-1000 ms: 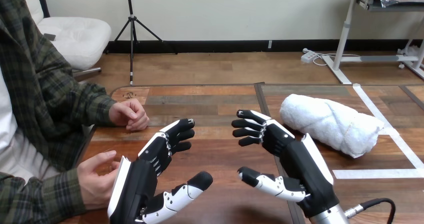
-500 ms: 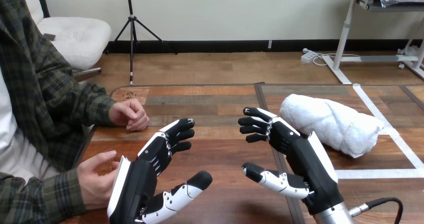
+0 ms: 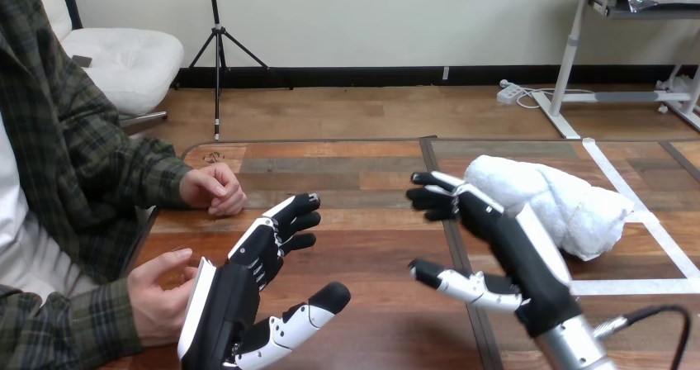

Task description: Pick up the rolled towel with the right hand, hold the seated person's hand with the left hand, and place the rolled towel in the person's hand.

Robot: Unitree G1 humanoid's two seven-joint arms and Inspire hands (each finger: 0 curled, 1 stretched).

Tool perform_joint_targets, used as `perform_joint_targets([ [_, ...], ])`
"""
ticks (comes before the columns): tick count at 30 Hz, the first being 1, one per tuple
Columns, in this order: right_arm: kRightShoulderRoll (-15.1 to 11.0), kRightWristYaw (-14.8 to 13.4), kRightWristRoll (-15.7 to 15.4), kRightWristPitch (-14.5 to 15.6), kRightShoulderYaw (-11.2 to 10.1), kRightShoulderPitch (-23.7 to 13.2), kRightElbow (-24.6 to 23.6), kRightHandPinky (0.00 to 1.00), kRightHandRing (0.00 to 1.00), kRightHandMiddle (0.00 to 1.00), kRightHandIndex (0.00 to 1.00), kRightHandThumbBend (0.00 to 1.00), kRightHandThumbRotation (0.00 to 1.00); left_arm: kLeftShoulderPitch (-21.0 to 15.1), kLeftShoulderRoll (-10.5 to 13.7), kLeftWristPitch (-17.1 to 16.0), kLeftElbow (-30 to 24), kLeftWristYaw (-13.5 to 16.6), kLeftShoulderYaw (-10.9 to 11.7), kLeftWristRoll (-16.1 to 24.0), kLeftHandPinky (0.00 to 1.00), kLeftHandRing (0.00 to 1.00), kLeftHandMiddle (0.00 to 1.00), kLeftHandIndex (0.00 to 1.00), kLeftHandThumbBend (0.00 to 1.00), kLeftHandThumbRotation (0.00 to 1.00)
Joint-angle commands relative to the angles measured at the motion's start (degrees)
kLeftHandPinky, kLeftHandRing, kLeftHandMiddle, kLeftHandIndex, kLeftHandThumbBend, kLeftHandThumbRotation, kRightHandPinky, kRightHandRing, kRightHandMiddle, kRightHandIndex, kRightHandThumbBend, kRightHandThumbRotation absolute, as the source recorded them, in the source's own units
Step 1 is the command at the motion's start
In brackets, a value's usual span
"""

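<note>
A white rolled towel (image 3: 555, 198) lies on the wooden table (image 3: 363, 172) at the right. My right hand (image 3: 499, 242) is open just left of it, its fingertips (image 3: 433, 192) close to the towel's left end, thumb spread below. My left hand (image 3: 248, 291) is open at the lower left, fingers pointing up and right, holding nothing. The person's hand at the lower left (image 3: 161, 291) lies right against the back of my left hand; I cannot tell whether they touch. The person's other hand (image 3: 213, 188) rests loosely closed on the table farther back.
White tape lines (image 3: 652, 234) mark the table at the right, under and beside the towel. The table's left edge runs beside the person's arms. Bare wood lies between my two hands.
My right hand has moved right and away from me, toward the towel's left end. My left hand, the towel and the person's hands have stayed put.
</note>
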Motion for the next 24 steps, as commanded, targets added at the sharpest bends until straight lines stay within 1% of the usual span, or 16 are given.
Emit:
perform_joint_targets([
  [1,-2.73,-2.98,-1.93,1.71,-1.06,-5.3,-4.64,0.87,0.88,0.82,0.85,0.91,0.54,-2.22,-1.04,-0.83,-1.17,0.47,-0.07,0.28,0.78,0.83,0.85,0.81,0.8,0.49],
  [3,-3.9,-4.84,-4.3,2.4,-1.12,-5.59,-5.69,0.88,0.89,0.83,0.86,0.92,0.55,-2.28,-1.09,-0.84,-1.09,0.45,-0.13,0.28,0.78,0.83,0.85,0.81,0.8,0.49],
  [5,-4.8,-5.75,-5.5,3.4,-1.08,-5.82,-6.64,0.89,0.9,0.84,0.86,0.93,0.56,-2.31,-1.16,-0.82,-1.06,0.47,-0.19,0.33,0.79,0.83,0.85,0.81,0.8,0.49],
  [10,-6.4,-6.36,-6.43,5.98,-0.92,-6.28,-8.79,0.93,0.94,0.86,0.89,0.97,0.59,-2.43,-1.4,-0.89,-0.97,0.53,-0.36,0.43,0.79,0.83,0.85,0.81,0.79,0.49],
  [14,-7.78,-7.73,-7.96,8.25,-1.08,-6.72,-11.22,0.96,0.95,0.88,0.9,0.99,0.59,-2.44,-1.61,-1.07,-0.87,0.88,-0.34,0.87,0.79,0.83,0.85,0.81,0.79,0.5],
  [16,-8.33,-8.29,-8.56,9.05,-1.06,-6.86,-12.08,0.97,0.96,0.89,0.91,0.99,0.58,-2.5,-1.7,-1.2,-0.77,1.01,-0.36,0.99,0.79,0.83,0.85,0.8,0.79,0.5],
  [22,-9.97,-8.39,-8.99,12.17,-0.9,-7.67,-15.19,0.99,0.97,0.9,0.93,1.0,0.55,-2.43,-1.89,-1.27,-0.85,1.63,-0.44,1.69,0.78,0.82,0.84,0.8,0.8,0.51],
  [24,-10.56,-8.57,-9.62,13.56,-0.85,-8.03,-16.57,1.0,0.98,0.91,0.93,1.0,0.54,-2.37,-1.89,-1.3,-0.85,1.82,-0.44,1.84,0.77,0.82,0.84,0.8,0.8,0.52],
])
